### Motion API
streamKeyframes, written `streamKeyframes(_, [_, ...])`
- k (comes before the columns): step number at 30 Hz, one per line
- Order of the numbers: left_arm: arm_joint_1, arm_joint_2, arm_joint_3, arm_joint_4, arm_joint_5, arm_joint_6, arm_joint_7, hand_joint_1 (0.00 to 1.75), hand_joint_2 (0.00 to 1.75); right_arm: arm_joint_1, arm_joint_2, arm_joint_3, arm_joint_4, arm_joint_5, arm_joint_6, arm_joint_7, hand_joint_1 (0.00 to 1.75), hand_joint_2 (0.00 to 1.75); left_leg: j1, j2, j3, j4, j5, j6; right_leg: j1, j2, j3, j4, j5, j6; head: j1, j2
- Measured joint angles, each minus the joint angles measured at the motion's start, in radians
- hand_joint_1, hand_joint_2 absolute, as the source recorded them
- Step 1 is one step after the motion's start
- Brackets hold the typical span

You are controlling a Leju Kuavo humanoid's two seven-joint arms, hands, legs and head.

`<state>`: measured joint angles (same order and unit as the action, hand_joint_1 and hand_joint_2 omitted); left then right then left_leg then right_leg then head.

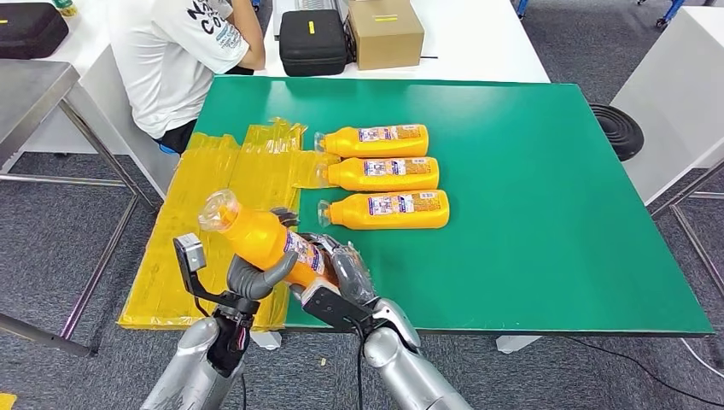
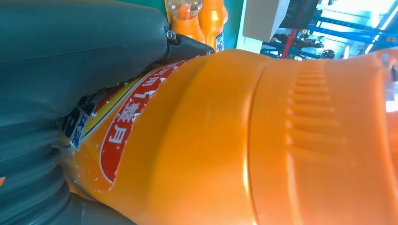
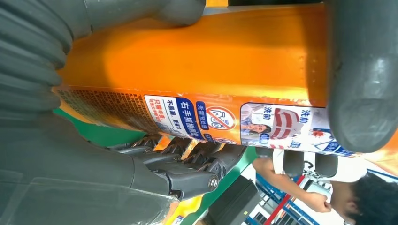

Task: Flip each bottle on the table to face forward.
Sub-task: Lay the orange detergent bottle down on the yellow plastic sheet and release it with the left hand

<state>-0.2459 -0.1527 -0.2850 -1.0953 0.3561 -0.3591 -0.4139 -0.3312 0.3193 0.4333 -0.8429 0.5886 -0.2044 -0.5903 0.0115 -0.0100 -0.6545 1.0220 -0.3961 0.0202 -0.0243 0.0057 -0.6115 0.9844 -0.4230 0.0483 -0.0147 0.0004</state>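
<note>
An orange bottle point(image 1: 253, 234) with a clear cap is lifted off the table and tilted, cap up and to the left, over the front left edge of the green table point(image 1: 546, 222). My left hand point(image 1: 256, 277) grips its middle, the thumb wrapped across the front. My right hand point(image 1: 343, 272) holds its lower end from the right. Up close the bottle point(image 2: 244, 140) lies against my left hand point(image 2: 70, 61). Its label side point(image 3: 197, 61) sits between the thumb and fingers of my right hand point(image 3: 75, 154). Three more orange bottles point(image 1: 384, 174) lie in a row at mid-table, caps to the left.
A yellow plastic sheet point(image 1: 205, 213) covers the table's left end. A person in a white shirt point(image 1: 183, 60) sits at the back left. A black case point(image 1: 312, 39) and a cardboard box point(image 1: 385, 31) stand on the white table behind. A metal table point(image 1: 34, 90) stands left.
</note>
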Motion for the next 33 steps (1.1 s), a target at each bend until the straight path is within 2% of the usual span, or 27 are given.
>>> streamKeyframes(5, [0.015,0.0,0.021,-0.018,0.026,-0.004,-0.003,1.49,1.75,-0.009,0.001,0.007,0.011,0.009,0.007,0.005,1.75,1.75,0.0,0.0,0.0,0.0,0.0,0.0,0.0,0.0,0.0,0.0,0.0,0.0,0.0,0.0])
streamKeyframes(12, [0.037,-0.002,0.048,-0.056,0.048,-0.011,-0.006,1.73,1.75,-0.023,0.007,0.009,0.025,0.032,0.01,0.008,1.75,1.75,0.0,0.001,0.0,0.0,0.0,0.0,0.0,0.0,-0.001,0.0,0.0,0.0,0.0,0.0])
streamKeyframes(13, [0.038,-0.002,0.051,-0.058,0.049,-0.013,-0.006,1.75,1.75,-0.024,0.008,0.009,0.026,0.036,0.01,0.009,1.42,1.75,0.0,0.001,0.0,0.0,0.0,0.0,0.0,0.0,-0.001,0.0,0.0,0.0,0.0,0.0])
streamKeyframes(16, [0.038,-0.003,0.055,-0.058,0.049,-0.019,-0.007,1.75,1.75,-0.027,0.009,0.009,0.032,0.045,0.011,0.013,0.11,1.75,0.0,0.001,0.0,0.0,0.0,0.0,0.0,0.0,-0.001,0.0,0.0,0.0,0.0,0.0])
streamKeyframes(17, [0.038,-0.003,0.056,-0.058,0.049,-0.019,-0.008,1.75,1.75,-0.027,0.009,0.009,0.035,0.05,0.01,0.014,0.0,1.75,0.0,0.001,0.0,0.0,0.0,0.0,0.0,0.0,-0.001,0.0,0.0,0.0,0.0,0.0])
streamKeyframes(20, [0.035,-0.004,0.062,-0.059,0.049,-0.021,-0.012,1.75,1.75,-0.024,0.008,0.011,0.043,0.066,0.007,0.019,0.0,1.75,0.0,0.0,0.0,0.0,0.0,0.0,0.0,0.0,-0.001,0.0,0.0,0.0,0.0,0.0])
streamKeyframes(22, [0.032,-0.004,0.065,-0.064,0.049,-0.022,-0.016,1.75,1.75,-0.021,0.006,0.012,0.05,0.069,0.004,0.023,0.0,0.87,0.0,0.0,0.0,0.0,0.0,0.0,0.0,0.0,-0.001,0.0,0.0,0.0,0.0,0.0])
streamKeyframes(24, [0.03,-0.004,0.067,-0.069,0.044,-0.022,-0.017,1.65,1.75,-0.018,0.004,0.012,0.056,0.07,0.0,0.027,0.0,0.0,0.0,0.0,0.0,0.0,0.0,0.0,0.0,0.0,-0.001,0.0,0.0,0.0,0.0,0.0])
streamKeyframes(26, [0.029,-0.004,0.068,-0.072,0.033,-0.018,-0.019,1.49,1.75,-0.016,0.003,0.012,0.059,0.069,-0.004,0.029,0.0,0.0,0.0,0.001,0.0,0.0,0.0,0.0,0.0,0.0,-0.001,0.0,0.0,0.0,0.0,0.0])
streamKeyframes(28, [0.027,-0.004,0.068,-0.074,0.011,-0.002,-0.024,1.47,1.75,-0.012,0.002,0.012,0.059,0.069,-0.009,0.033,0.0,0.0,0.0,0.001,0.0,0.0,0.0,0.0,0.0,0.0,-0.001,0.0,0.0,0.0,0.0,0.0])
streamKeyframes(33, [0.021,-0.004,0.069,-0.075,-0.083,0.077,-0.047,1.68,1.75,0.001,-0.001,0.007,0.058,0.07,-0.023,0.035,0.0,0.0,0.0,0.001,0.0,0.0,0.0,0.0,0.0,0.0,-0.001,0.0,0.0,0.0,0.0,0.0])
